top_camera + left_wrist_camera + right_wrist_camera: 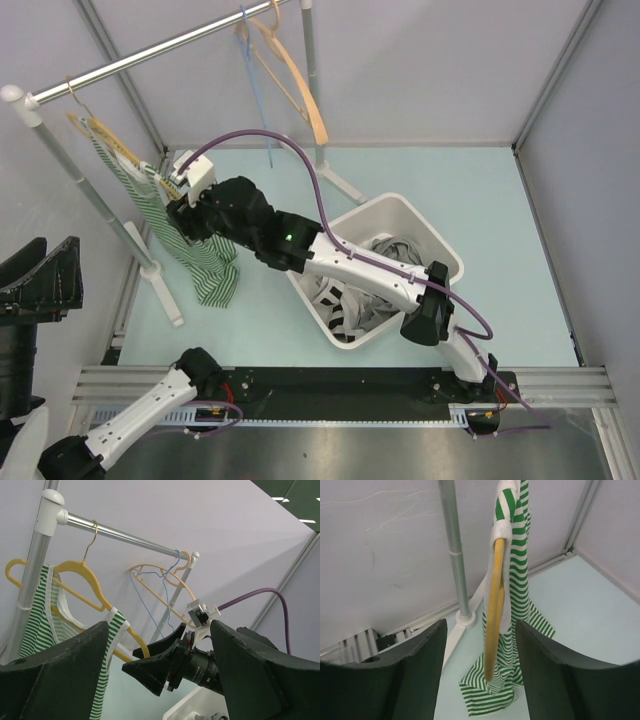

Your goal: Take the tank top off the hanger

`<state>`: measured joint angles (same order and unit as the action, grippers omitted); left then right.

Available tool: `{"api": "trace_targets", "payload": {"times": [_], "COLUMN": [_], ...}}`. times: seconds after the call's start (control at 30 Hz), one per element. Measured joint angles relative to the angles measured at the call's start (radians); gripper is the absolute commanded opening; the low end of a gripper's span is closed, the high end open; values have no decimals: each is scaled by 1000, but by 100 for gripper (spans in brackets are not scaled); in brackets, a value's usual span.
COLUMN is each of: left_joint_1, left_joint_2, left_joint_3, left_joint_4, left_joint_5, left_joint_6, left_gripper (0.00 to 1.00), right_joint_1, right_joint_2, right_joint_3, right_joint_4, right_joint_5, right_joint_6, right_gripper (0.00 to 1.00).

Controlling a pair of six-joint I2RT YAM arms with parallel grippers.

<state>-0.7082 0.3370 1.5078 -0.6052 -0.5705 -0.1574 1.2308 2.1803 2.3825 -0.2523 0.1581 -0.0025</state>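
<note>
Task thing: tank top (pixel 215 275), green-and-white striped, hangs on the yellow hanger (pixel 495 595) at the left end of the rail (pixel 150 55).
Garment seating: in the left wrist view both straps sit over the hanger shoulders; the hem lies bunched on the table (pixel 480 200).
Right pincer (pixel 480 627): reached across to the garment, jaws partly apart. The bare hanger end stands between the fingers with a gap showing on each side. Nothing gripped.
Left pincer (pixel 157 630): wide, holding nothing, high at the near left and tilted up toward the rail, well apart from the garment.
Done: approach only. The right arm is lined up on the near shoulder.
Left to do, as I judge it: close on the hanger end, draw the strap off it, free the other strap, and carry the top clear.
Other items: spare hangers (pixel 295 75) farther along the rail; white bin (pixel 420 215) of clothes beside the right arm.
Hidden: the right arm covers the garment's middle in the top view. The right wrist view sees the hanger edge-on, so the far shoulder and the hook are out of sight.
Cut off: the left pincer is clipped by the frame edge in the top view.
Unclear: whether the cloth is snagged anywhere on the hanger.
</note>
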Motion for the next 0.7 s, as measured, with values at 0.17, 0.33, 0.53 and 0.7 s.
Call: {"api": "trace_targets", "payload": {"times": [0.17,0.33,0.53,0.7], "left_joint_1": [0,0,0,0], "left_joint_2": [0,0,0,0], "left_joint_3": [0,0,0,1], "left_joint_4": [-11,-11,-11,-12], "left_joint_5": [-1,-2,-1,-1], "left_joint_6": [0,0,-2,-7], "left_gripper": [87,87,87,87], "right_joint_1": [0,-2,-9,-12], "right_joint_2": [8,16,57,98], "right_joint_3": [3,16,76,105], "right_joint_4": [32,65,102,124], "right_joint_5": [23,37,36,31], "right_joint_6": [-27,-47,-68,-93], "right_gripper": [50,37,23,10]}}
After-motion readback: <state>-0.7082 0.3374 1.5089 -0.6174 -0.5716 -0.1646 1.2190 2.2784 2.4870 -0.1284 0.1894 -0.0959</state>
